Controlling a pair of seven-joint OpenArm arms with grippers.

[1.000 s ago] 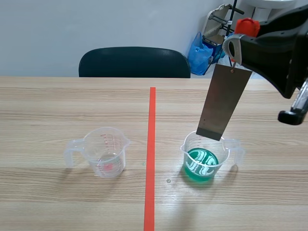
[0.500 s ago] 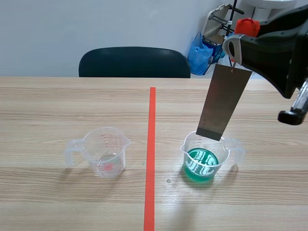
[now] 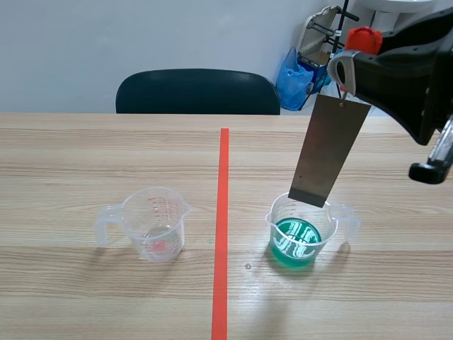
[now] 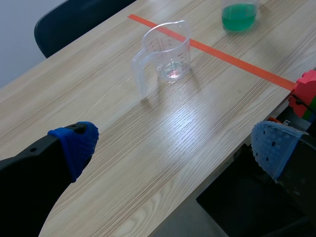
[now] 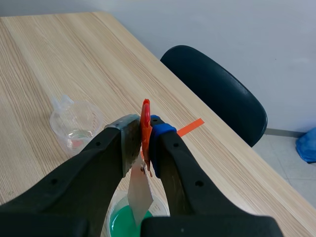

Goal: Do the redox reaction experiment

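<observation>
Nearest us, the left gripper (image 4: 173,145) hangs released over the tabletop's (image 3: 85,283) edge, grasping nothing. From the near end of the tape line (image 3: 221,234), the empty clear cup (image 3: 152,225) stands at eleven o'clock and the cup of green liquid (image 3: 297,237) at one o'clock, well apart. Above the green cup's far rim hangs the metal plate (image 3: 327,152), tilted, its lower edge not yet in the liquid. The right gripper (image 5: 143,133) is clenched on the orange clip (image 5: 145,111) carrying it. We judge the dip comes next: draw the plate slightly toward six o'clock, centre it over the liquid, then lower slowly so the edge misses the rim and the light cup stays put
</observation>
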